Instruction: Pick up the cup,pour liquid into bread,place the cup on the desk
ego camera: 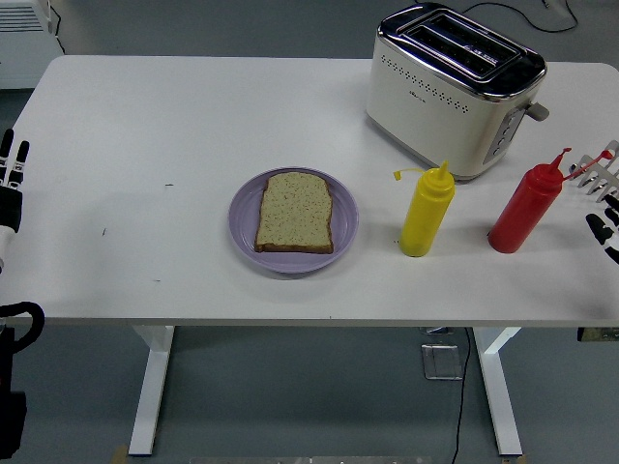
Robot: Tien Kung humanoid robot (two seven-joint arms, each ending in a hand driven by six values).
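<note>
A slice of bread (294, 212) lies flat on a purple plate (244, 232) at the table's middle. Right of the plate stands a yellow squeeze bottle (427, 210), upright. Further right a red squeeze bottle (524, 209) also stands upright, its nozzle pointing right. No cup shows. My right hand (601, 198) comes in at the right edge just beside the red bottle, fingers spread, apart from it and holding nothing. At the left edge my left hand (12, 179) rests with its fingers extended, far from the plate.
A cream and chrome toaster (451, 89) stands at the back right, behind both bottles. The white table (145, 126) runs wide on the left. A cable trails behind the toaster.
</note>
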